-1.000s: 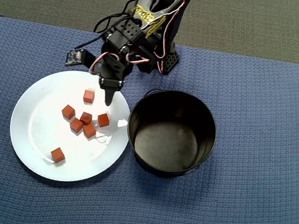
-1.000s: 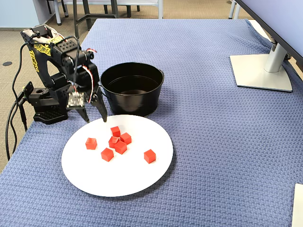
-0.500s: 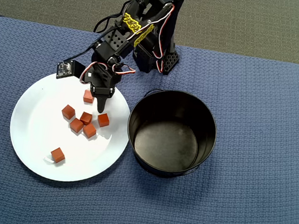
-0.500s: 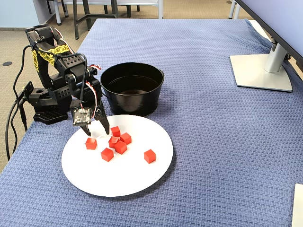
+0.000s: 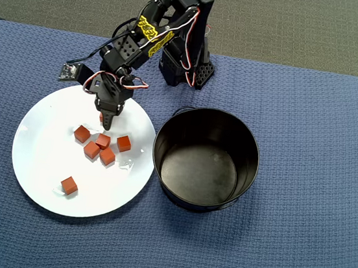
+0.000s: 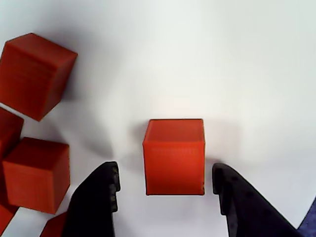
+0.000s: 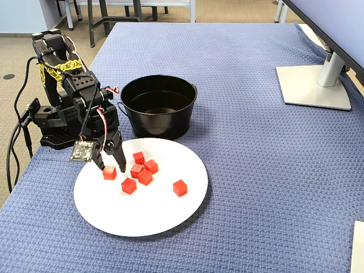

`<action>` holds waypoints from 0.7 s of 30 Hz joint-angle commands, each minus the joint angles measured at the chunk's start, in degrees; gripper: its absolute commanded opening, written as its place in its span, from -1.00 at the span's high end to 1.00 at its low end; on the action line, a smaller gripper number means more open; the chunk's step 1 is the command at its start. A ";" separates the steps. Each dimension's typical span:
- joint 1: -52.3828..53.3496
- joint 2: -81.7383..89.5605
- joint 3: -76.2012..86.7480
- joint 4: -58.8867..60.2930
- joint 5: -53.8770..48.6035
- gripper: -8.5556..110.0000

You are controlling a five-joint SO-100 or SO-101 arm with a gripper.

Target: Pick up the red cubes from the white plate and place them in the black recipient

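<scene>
overhead view shows the gripper (image 5: 106, 122) has swung left from the plate's right rim and dropped over the lone cube (image 5: 102, 117) at the far edge of the white plate (image 5: 39, 156), a spot it was only hovering beside a second ago. that cube is now almost hidden under the fingers from above. in the wrist view the fingers (image 6: 96, 197) stand apart with the cube (image 6: 174, 156) squarely between them, a sliver of white plate showing on each side, so nothing is clamped yet. in the fixed view the fingertips (image 7: 121, 167) reach down to plate level, straddling the cube (image 7: 109, 173) at the plate's left side.

the other red cubes (image 5: 102, 148) lie untouched: five in a loose cluster near the plate's middle, one (image 5: 69, 185) apart toward the near rim. the black recipient (image 5: 205, 158) stands just right of the plate, empty.

so the approach looks finished and the first grasp is still to come; closing on the cube seems the next need, with all seven cubes left to carry across.
</scene>
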 commanded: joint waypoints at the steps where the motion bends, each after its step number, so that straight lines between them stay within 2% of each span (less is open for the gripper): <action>1: 1.49 -0.88 -4.13 -1.32 1.05 0.61; 3: 1.67 -1.93 -5.01 -1.41 1.14 0.63; 7: 2.02 -3.52 -6.33 -1.85 2.02 0.86; 11: 1.41 -1.93 -6.42 -1.14 3.16 0.86; 21: -11.07 17.05 -20.04 20.83 17.23 0.86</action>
